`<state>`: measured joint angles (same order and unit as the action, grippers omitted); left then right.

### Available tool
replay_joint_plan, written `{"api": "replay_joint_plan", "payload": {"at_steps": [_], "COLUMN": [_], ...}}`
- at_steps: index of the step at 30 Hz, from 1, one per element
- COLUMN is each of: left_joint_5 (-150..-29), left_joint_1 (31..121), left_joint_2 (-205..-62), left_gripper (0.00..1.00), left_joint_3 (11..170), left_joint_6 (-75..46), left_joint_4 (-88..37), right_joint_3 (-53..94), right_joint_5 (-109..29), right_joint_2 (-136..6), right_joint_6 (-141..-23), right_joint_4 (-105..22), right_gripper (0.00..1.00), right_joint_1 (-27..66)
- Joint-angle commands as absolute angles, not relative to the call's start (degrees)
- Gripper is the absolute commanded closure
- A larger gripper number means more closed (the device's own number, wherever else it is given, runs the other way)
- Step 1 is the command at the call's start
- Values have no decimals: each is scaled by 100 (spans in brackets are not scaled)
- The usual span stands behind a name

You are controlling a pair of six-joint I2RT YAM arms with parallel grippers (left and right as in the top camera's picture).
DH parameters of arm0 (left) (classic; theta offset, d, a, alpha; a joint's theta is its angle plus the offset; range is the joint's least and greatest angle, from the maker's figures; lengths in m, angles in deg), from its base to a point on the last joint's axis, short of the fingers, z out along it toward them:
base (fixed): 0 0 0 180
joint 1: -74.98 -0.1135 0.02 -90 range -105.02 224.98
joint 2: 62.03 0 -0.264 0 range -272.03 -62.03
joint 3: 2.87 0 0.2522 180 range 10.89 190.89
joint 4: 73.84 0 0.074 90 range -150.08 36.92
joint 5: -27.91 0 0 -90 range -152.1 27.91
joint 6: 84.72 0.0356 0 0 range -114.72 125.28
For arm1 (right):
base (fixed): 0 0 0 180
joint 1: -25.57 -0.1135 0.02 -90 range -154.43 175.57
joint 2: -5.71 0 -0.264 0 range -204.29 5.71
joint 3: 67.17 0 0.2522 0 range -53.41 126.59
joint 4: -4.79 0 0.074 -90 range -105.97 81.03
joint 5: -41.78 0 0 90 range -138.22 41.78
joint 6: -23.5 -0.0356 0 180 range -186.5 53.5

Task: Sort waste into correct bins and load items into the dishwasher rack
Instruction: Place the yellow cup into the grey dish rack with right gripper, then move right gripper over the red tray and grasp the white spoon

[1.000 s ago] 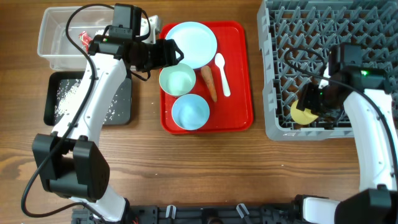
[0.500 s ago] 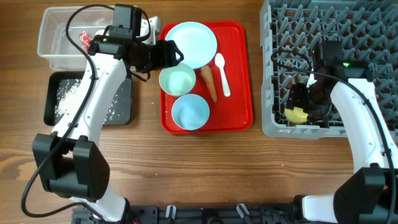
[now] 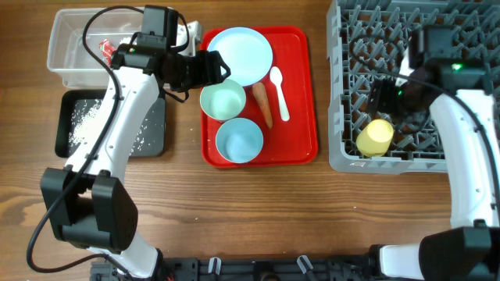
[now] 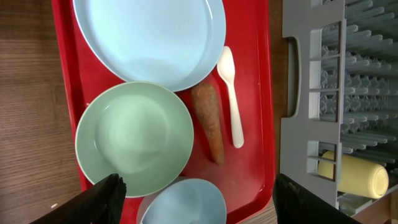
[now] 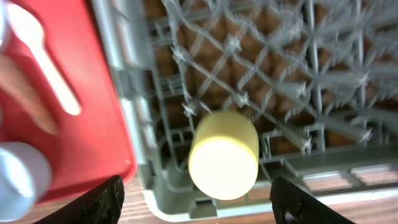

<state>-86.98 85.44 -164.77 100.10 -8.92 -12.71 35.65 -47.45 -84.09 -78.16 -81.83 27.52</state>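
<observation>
The yellow cup point(image 3: 375, 136) stands upside down in the front left corner of the grey dishwasher rack point(image 3: 344, 160), also seen in the right wrist view point(image 5: 224, 155). My right gripper point(image 3: 387, 97) is open and empty just above and behind it point(image 5: 196, 202). My left gripper point(image 3: 219, 69) is open and empty over the red tray point(image 3: 301, 148), above the green bowl point(image 4: 134, 143) and blue bowl point(image 4: 186, 202). The pale blue plate point(image 4: 149, 37), carrot point(image 4: 208, 121) and white spoon point(image 4: 231, 93) lie on the tray. The brown lump is out of view.
The clear tub point(image 3: 66, 43) at the far left holds the red wrapper point(image 3: 105, 48). The black tub point(image 3: 66, 144) in front of it holds white grains point(image 3: 86, 121). The left arm reaches across both tubs.
My right gripper has let go of the yellow cup and drawn back toward the far side. The cup now stands free in the rack. The left arm has not moved.
</observation>
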Motion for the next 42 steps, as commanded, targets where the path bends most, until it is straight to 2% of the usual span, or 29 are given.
{"api": "replay_joint_plan", "payload": {"at_steps": [1, 5, 9, 17, 23, 27, 34, 42], "left_joint_5": [-8661, -8661, -8661, -8558, -8558, -8558, -8558, -8556], "left_joint_1": [8564, 8564, 8564, 8391, 8107, 8164, 8199, 8199], "left_joint_2": [-16414, -16414, -16414, -16414, -16414, -16414, -16414, -16414], "left_gripper": [23, 23, 23, 21, 22, 22, 22, 21], "left_joint_3": [10047, 10047, 10047, 10047, 10047, 10047, 10047, 10047], "left_joint_6": [-841, -841, -841, -865, -883, -883, -883, -883], "left_joint_4": [-1264, -1264, -1264, -1105, -901, -899, -897, -899], "right_joint_3": [4131, 4140, 4135, 4135, 4135, 4135, 4135, 4048], "right_joint_5": [-4037, -3320, -3272, -3418, -3612, -4332, -4979, -4948], "right_joint_2": [-8352, -8409, -8651, -10315, -11143, -11543, -12022, -12214], "right_joint_6": [-7405, -7420, -7634, -8013, -7999, -8010, -8117, -8128], "right_joint_4": [-8161, -7637, -6745, -4929, -4586, -4459, -4369, -4242], "right_gripper": [22, 23, 23, 28, 28, 29, 38, 47], "right_joint_1": [2719, 2427, 1705, 483, 344, 344, 361, 420]}}
